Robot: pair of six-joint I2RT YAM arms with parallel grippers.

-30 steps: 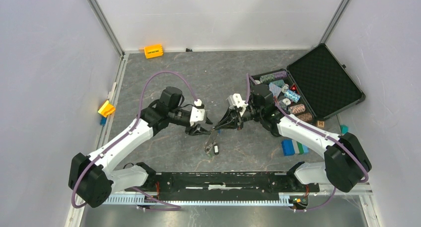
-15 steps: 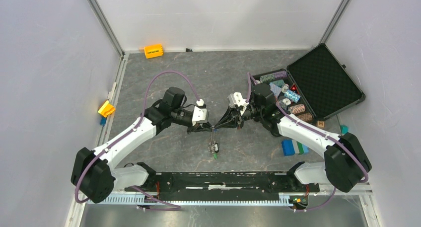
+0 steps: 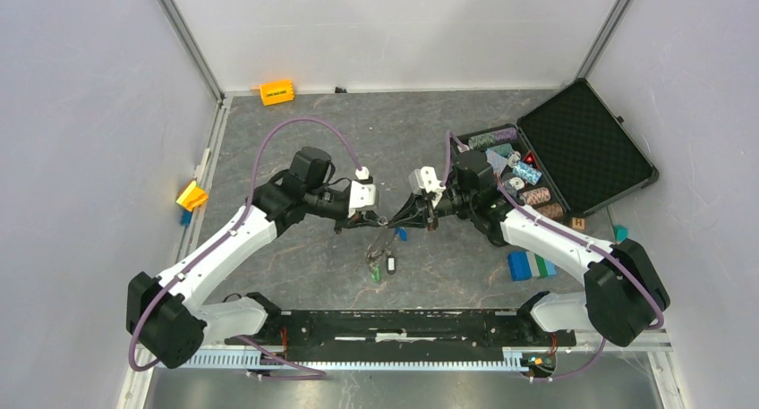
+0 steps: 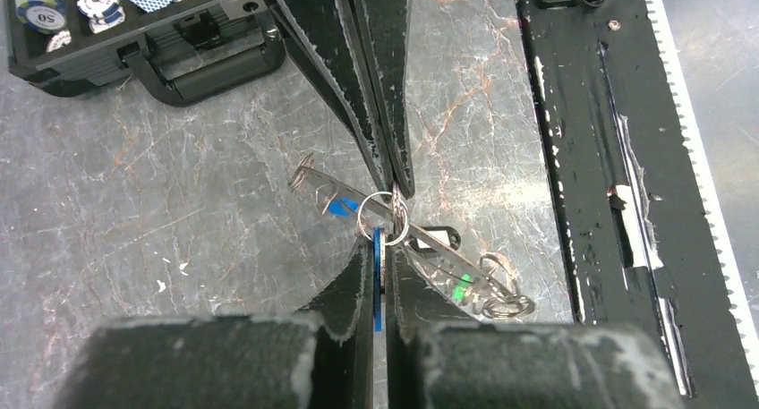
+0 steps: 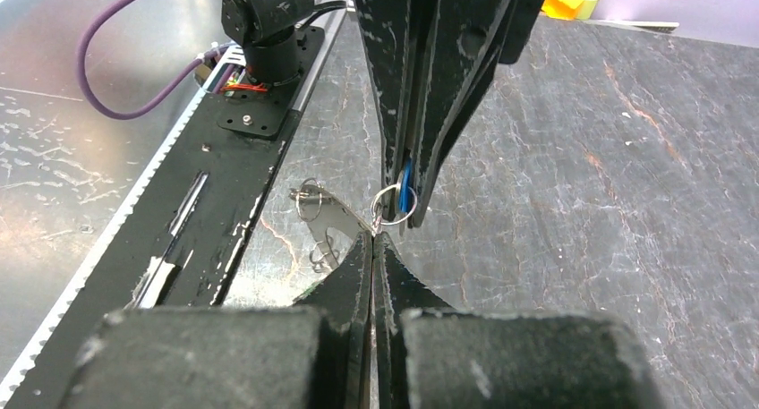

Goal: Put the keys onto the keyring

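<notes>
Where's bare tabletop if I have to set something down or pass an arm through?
Widest bare stretch: the far middle of the table, between the orange block and the open case. A smaller patch lies between the keys and the blue and green blocks. Crowded at centre, where the left gripper and right gripper meet at the keyring.

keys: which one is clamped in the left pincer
The blue-tagged key, clamped in the left pincer. The green-tagged key and the black-tagged key hang along the keyring, outside its grip.
</notes>
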